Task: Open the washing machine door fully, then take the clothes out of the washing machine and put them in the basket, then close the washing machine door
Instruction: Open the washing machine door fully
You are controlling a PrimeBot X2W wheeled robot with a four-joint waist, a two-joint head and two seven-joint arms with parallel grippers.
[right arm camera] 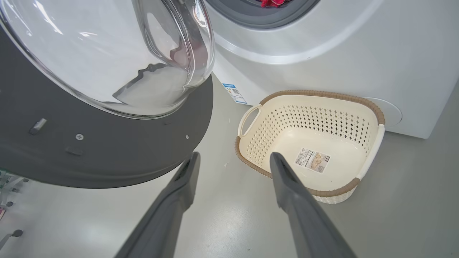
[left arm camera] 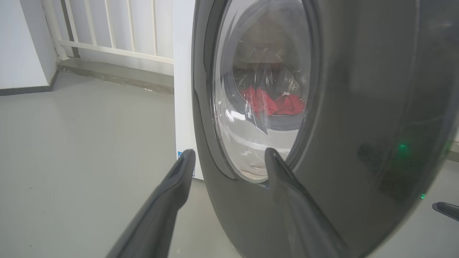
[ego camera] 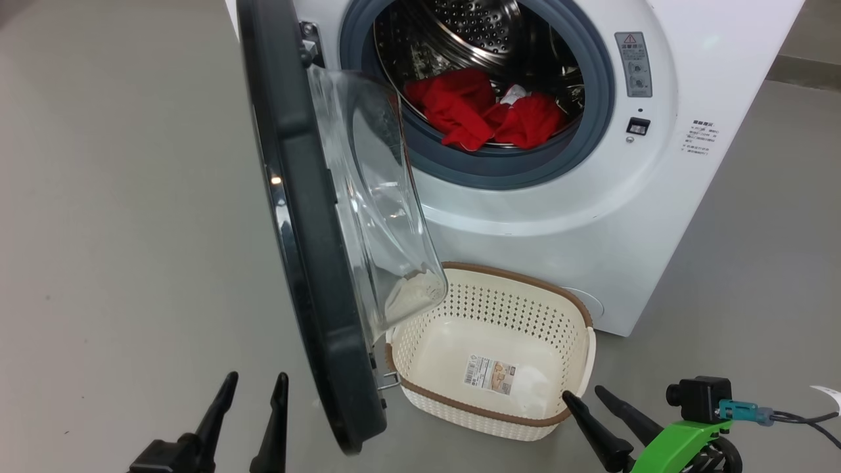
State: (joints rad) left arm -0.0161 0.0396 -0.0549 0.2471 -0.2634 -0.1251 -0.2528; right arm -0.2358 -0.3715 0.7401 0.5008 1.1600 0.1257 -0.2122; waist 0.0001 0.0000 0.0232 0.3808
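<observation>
The white washing machine (ego camera: 591, 223) stands ahead with its round door (ego camera: 309, 249) swung out toward me, black rim edge-on, clear glass bowl facing right. Red clothes (ego camera: 486, 112) lie in the steel drum, also seen through the door glass as clothes (left arm camera: 276, 104). A cream basket (ego camera: 578, 315) with brown rim sits on the floor below the drum, holding nothing but its sticker; it appears again as the basket (right arm camera: 369, 154). My left gripper (ego camera: 256, 381) is open, left of the door's outer face (left arm camera: 358, 107). My right gripper (ego camera: 585, 394) is open beside the basket's near corner.
Grey floor (ego camera: 118, 230) spreads wide to the left of the door. A white railing and wall (left arm camera: 107, 32) stand behind the machine's side. A green bracket with a small camera (ego camera: 696, 407) and cable rides on my right wrist.
</observation>
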